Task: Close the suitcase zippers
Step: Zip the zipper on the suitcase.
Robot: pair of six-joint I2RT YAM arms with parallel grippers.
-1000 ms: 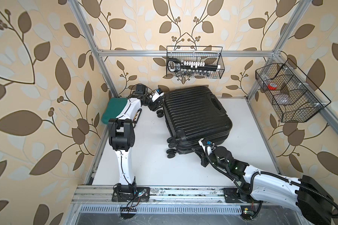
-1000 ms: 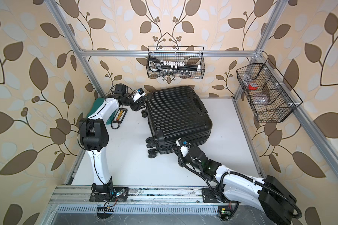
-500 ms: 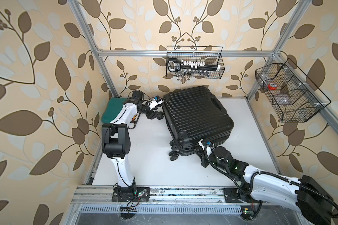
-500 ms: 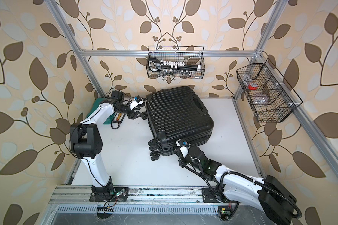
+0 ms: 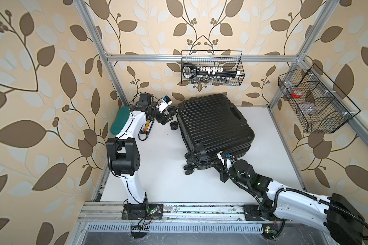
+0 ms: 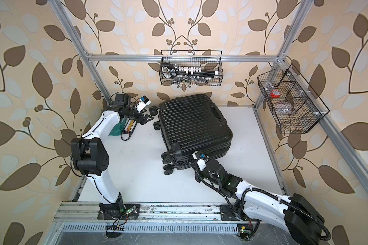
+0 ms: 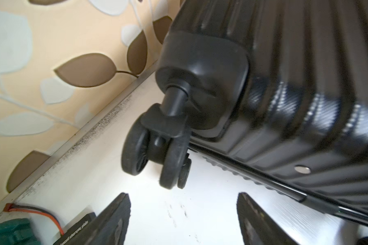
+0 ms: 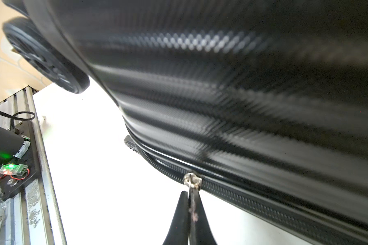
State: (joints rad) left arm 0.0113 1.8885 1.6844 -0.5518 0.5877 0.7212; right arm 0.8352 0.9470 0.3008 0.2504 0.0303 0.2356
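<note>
Left gripper (image 7: pixel 182 195) jaws wider than before, empty, wheel (image 7: pixel 155 148) just ahead. Right gripper (image 8: pixel 190 194) unchanged, pinching zipper pull (image 8: pixel 192 180) on suitcase (image 5: pixel 215 125).

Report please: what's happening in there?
Right gripper shut on zipper pull. Left gripper open, near a wheel. Suitcase lying flat. Nothing seen in the way.

no legible text anywhere, faint print on black box (image 7: pixel 79 228) too blurred
</note>
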